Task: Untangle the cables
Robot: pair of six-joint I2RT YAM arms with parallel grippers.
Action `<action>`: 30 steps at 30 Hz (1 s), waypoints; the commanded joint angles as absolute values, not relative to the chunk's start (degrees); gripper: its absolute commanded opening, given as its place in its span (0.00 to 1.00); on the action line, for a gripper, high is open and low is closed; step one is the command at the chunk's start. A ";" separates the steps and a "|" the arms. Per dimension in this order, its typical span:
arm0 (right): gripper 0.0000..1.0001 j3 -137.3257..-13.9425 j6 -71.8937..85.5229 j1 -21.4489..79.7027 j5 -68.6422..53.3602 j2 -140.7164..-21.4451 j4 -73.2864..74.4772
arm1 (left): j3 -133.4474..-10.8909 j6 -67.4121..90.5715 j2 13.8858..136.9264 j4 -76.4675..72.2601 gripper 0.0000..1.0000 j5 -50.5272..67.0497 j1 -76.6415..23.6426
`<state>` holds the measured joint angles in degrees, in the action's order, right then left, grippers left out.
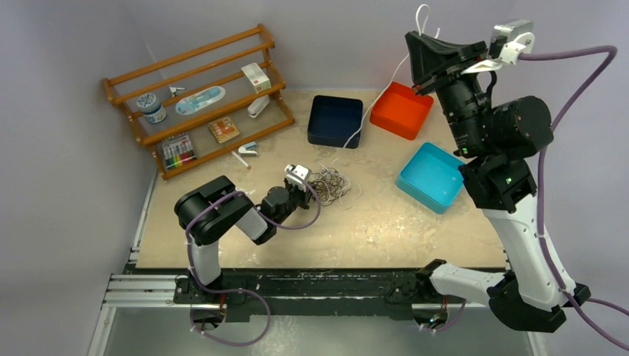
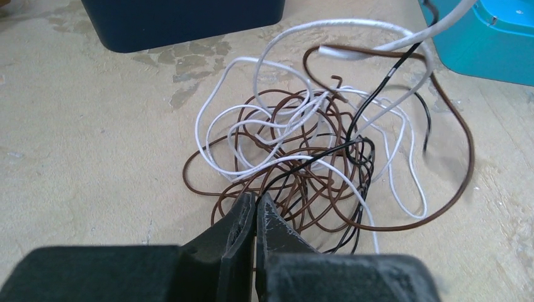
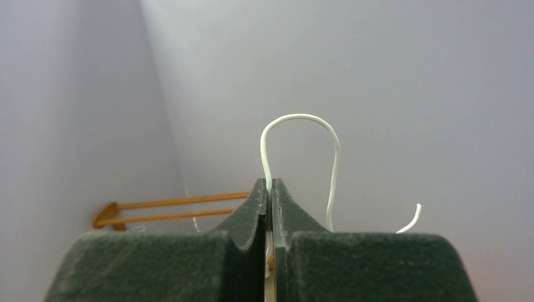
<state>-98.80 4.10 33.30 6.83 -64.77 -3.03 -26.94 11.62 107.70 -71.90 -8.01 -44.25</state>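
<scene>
- The cables (image 1: 330, 185) were thin, smooth cords in white, brown and black, curled into a loose wiry knot near the middle of the worn beige table (image 1: 386, 230).
- The left gripper (image 2: 255, 204) had its dark matte fingers pressed together at the near edge of the knot. I could not tell if a strand was pinched.
- The right gripper (image 3: 269, 185), raised at the far right, pinched a white cable (image 3: 301, 116), which arched above its fingertips.

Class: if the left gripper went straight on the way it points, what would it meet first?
The cables: brown loops of the knot lie right at the shut tips of the left gripper, possibly touching them; depth is unclear.
</scene>
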 commanded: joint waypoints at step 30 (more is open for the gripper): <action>0.00 -94.72 -2.43 33.15 19.31 -61.12 -4.11 | -26.34 16.41 88.72 -59.99 0.37 -7.59 -41.48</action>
